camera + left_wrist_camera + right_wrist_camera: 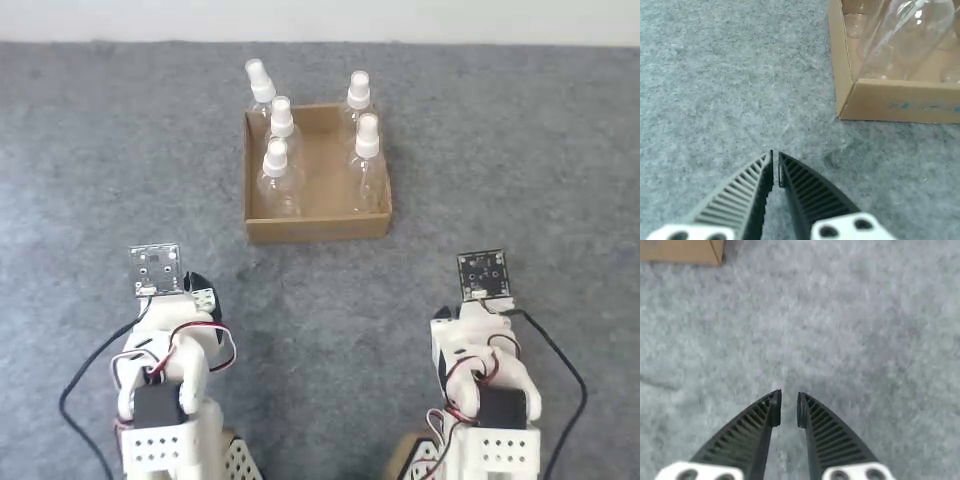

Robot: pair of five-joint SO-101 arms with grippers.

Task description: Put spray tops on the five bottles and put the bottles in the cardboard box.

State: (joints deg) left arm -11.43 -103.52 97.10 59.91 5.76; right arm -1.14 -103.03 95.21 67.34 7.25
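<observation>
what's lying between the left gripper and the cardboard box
Just bare grey carpet. In the left wrist view, no object sits on the stretch from the left gripper to the cardboard box.

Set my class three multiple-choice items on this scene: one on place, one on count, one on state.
1. Where do the bottles stand? A on a shelf; B in the cardboard box; C in an end effector.
2. How many bottles carry white spray tops? A three; B four; C five.
3. The left end effector is: A shut and empty; B wide open; C holding a bottle.
B: all stand inside the box walls. C: five tops show. A: its fingertips meet on nothing.
</observation>
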